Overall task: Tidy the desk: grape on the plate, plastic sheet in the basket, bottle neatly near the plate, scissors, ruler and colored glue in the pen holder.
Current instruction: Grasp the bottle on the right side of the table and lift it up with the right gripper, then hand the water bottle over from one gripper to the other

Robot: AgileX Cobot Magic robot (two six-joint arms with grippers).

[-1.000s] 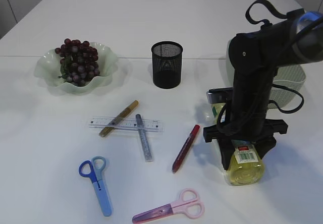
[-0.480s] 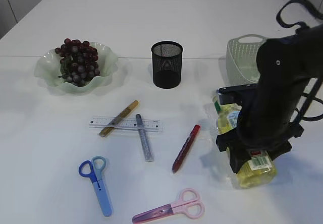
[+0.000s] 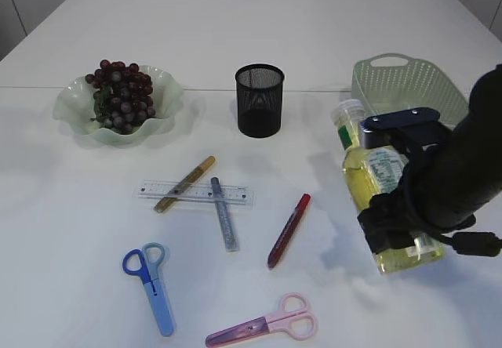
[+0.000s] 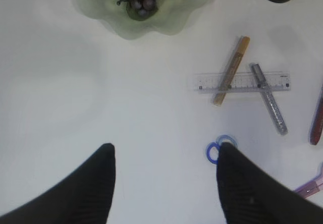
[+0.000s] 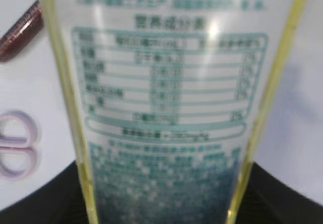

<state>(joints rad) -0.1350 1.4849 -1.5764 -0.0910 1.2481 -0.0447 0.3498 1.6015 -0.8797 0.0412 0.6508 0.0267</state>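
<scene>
Right gripper (image 3: 400, 234) grips a bottle (image 3: 380, 199) above the table's (image 3: 235, 42) right edge. Left gripper (image 4: 164, 183) hovers open, empty. Best set it upright beside the plate (image 3: 74, 113).

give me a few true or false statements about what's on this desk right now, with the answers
1. The bunch of dark purple grapes lies on the wavy pale green plate. True.
2. The black mesh pen holder holds the scissors. False: the blue-handled scissors and the pink-handled scissors lie on the white table.
3. The right pincer holds the yellow clear plastic bottle. True.
4. The gold glue pen lies across the clear plastic ruler. True.
5. The left pincer grips the red glue pen. False: it is open and holds nothing.
</scene>
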